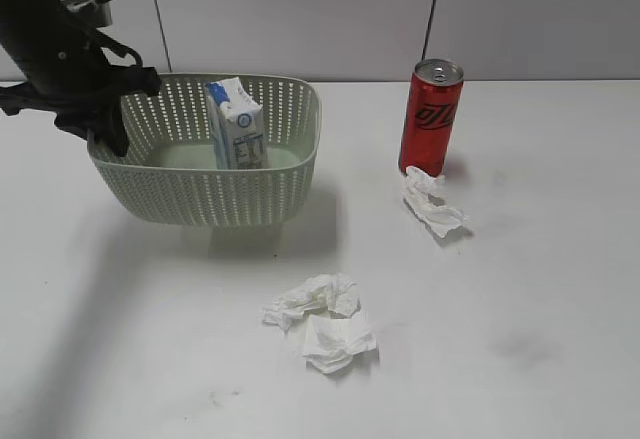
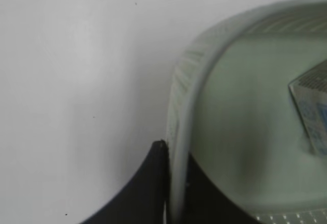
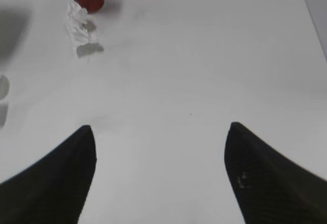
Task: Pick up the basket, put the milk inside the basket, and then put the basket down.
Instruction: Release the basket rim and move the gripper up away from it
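At the front of the white bench [image 1: 520, 289] lies a crumpled tissue [image 1: 325, 321]. Behind it the left claw [image 2: 173, 183] is clenched on the basket's [image 1: 215, 194] left rim, the milk [image 1: 237, 124] standing inside. The right claw [image 3: 161, 175] hangs released above bare bench; beyond stands a red can [image 1: 430, 116].

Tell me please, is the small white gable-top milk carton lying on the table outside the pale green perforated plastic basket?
No, the milk carton stands inside the basket, its blue top showing above the rim.
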Robot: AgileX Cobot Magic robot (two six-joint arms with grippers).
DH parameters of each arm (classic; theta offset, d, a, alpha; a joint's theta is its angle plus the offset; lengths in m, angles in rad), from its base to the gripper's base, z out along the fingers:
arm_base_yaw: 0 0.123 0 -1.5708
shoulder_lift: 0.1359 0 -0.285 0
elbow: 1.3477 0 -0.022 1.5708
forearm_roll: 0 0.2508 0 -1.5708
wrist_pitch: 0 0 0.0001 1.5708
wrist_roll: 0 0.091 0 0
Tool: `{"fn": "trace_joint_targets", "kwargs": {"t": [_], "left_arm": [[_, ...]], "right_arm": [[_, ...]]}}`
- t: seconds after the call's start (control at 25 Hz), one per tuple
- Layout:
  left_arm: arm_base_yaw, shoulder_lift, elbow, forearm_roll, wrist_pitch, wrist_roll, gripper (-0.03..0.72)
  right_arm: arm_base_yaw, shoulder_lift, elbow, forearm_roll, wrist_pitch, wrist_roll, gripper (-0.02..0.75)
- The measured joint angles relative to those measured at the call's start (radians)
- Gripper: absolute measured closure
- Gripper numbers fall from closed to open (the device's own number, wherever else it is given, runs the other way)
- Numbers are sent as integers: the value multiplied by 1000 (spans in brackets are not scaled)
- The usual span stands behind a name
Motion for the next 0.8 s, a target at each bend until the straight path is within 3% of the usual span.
{"fn": "trace_joint_targets", "kwargs": {"t": [0.2, 0.8], "left_arm": [[0, 1, 0, -2, -4, 0, 688], [0, 6, 0, -23, -132, -15, 688]], "right_arm": [[0, -148, 28, 0, 52, 0, 144], [0, -161, 30, -4, 59, 0, 146]]}}
